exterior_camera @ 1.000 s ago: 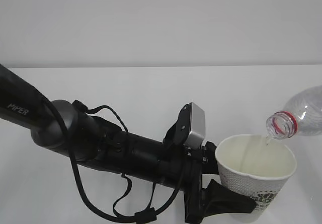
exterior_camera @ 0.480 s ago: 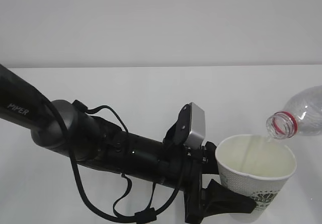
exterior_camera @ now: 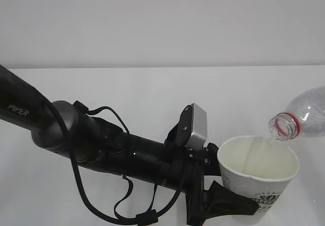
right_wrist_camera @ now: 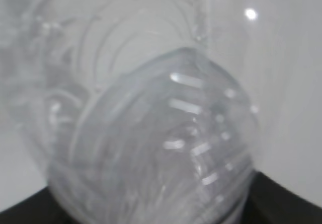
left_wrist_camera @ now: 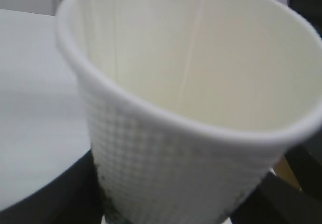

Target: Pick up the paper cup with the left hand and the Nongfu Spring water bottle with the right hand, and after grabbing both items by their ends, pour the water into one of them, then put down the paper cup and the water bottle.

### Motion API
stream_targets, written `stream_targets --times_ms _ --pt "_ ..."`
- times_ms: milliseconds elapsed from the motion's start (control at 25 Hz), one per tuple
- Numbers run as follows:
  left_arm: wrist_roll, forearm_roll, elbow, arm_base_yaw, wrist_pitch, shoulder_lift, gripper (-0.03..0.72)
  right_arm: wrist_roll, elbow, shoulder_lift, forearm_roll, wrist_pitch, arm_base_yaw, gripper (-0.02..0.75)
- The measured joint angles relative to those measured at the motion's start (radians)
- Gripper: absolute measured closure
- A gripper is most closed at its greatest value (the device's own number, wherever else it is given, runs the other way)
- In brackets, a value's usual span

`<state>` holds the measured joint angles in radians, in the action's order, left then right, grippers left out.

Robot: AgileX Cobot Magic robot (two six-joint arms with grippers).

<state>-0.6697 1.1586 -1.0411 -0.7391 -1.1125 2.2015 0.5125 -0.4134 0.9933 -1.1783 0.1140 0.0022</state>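
Paper cup (exterior_camera: pixel 258 178): one only, upright at the near right of the white table (exterior_camera: pixel 152 94), its lower body clamped between the black fingers of the left hand (exterior_camera: pixel 216 198), which reaches in from the left. One Nongfu Spring water bottle (exterior_camera: pixel 304 115) is tipped in from the right, its open red-ringed mouth just above the cup's far rim. The right hand (right_wrist_camera: pixel 151 209) grasps the bottle's ribbed base; only dark finger edges show there. A thin stream of water is running into the cup.
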Motion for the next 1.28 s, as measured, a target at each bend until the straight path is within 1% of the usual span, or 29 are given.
stream_targets --times_ms 1280 --pt "0.000 0.000 0.000 0.000 0.000 0.000 0.203 0.000 0.000 0.000 -0.015 -0.004 0.000 0.316"
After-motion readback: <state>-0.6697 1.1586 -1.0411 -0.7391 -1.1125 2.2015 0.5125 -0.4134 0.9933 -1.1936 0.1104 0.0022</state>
